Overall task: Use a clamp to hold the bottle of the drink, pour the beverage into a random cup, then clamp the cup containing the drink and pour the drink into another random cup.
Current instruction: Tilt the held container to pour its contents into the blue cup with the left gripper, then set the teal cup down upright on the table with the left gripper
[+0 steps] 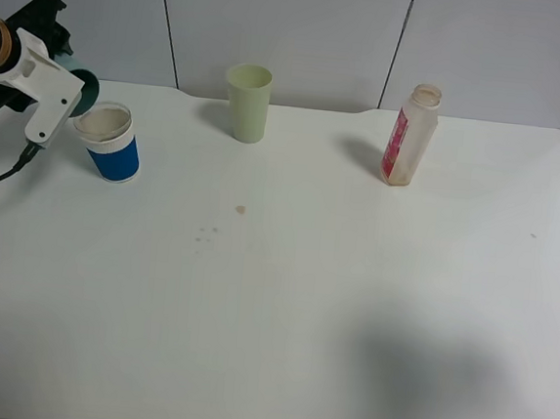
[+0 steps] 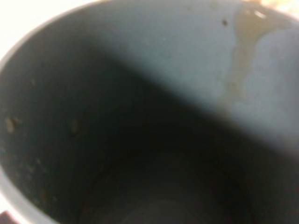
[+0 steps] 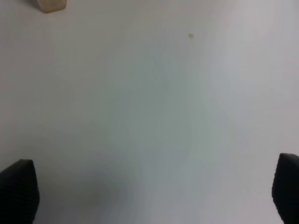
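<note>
When read from the near edge outward, starts with bare white surface, smooth and matte, dimmed by a soft shadow at the near right. Further in, carries a few small brownish drops near the middle.

Right end effector, seen in its own wrist view only: two dark fingertips set wide apart, with only plain surface between them.

Far left, beyond the drops: short blue-banded cup, upright, white with a wide blue band and a clear rim, pale pinkish-beige inside; contents not readable. Just behind and above it: left end effector, dark-fingered, clamped on the teal cup, tipped with its mouth toward the blue-banded cup's rim. Part of the teal cup's outer wall and its dark mouth visible from the high camera.

Close up in the left wrist view, fills the frame with that cup's round, dark teal interior, half in shadow, speckled with brown flecks, with a thin streak of reddish-brown drink on the inner wall near the lip.

Far right: clear plastic bottle, upright, wide mouth uncapped, pink-red label, brownish tint at the base.

Farthest back, near centre: taller pale yellow-green cup, upright, plain, tapered, standing before grey wall panels.
</note>
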Controlling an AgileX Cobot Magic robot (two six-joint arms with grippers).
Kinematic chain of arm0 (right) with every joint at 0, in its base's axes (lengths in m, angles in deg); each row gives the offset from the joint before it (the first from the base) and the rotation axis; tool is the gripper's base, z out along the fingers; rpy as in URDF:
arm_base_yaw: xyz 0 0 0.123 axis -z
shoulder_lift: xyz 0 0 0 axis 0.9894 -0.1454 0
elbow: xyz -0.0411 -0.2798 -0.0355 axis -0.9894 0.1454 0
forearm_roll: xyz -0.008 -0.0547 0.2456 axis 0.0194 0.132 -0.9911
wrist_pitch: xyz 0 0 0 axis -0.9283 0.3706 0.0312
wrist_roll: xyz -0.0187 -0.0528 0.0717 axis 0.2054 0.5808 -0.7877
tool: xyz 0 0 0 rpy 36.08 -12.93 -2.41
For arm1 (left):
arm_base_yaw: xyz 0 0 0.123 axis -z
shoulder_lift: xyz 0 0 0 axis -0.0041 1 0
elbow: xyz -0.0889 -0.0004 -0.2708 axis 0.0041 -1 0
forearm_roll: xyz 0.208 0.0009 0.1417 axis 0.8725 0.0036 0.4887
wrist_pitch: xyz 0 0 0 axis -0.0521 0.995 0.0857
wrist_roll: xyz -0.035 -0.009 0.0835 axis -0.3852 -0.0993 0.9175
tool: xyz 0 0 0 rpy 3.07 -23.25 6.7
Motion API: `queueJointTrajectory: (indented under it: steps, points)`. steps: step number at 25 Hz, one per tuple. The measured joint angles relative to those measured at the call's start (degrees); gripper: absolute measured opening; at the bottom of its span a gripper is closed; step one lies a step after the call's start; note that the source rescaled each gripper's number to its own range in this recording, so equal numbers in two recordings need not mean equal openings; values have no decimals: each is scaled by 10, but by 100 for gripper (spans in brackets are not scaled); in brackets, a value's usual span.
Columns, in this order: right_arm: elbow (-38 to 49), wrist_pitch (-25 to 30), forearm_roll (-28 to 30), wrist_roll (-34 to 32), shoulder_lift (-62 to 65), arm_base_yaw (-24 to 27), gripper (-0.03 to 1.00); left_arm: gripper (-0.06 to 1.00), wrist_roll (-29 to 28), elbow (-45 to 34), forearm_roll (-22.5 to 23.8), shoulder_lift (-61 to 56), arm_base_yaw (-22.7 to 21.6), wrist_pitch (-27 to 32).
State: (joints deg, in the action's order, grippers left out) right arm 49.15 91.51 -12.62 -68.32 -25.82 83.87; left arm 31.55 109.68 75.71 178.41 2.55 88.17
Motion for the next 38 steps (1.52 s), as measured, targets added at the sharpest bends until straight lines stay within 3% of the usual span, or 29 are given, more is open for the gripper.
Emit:
queueJointTrajectory:
  steps: [23,27,38]
  points:
    - [0,0,0,0,0,0,100,0,-3,28,13,-4,19,12]
    - [0,0,0,0,0,0,100,0,-20,28,-13,-4,19,12]
    - [0,0,0,0,0,0,100,0,-151,28,-128,-4,19,-4]
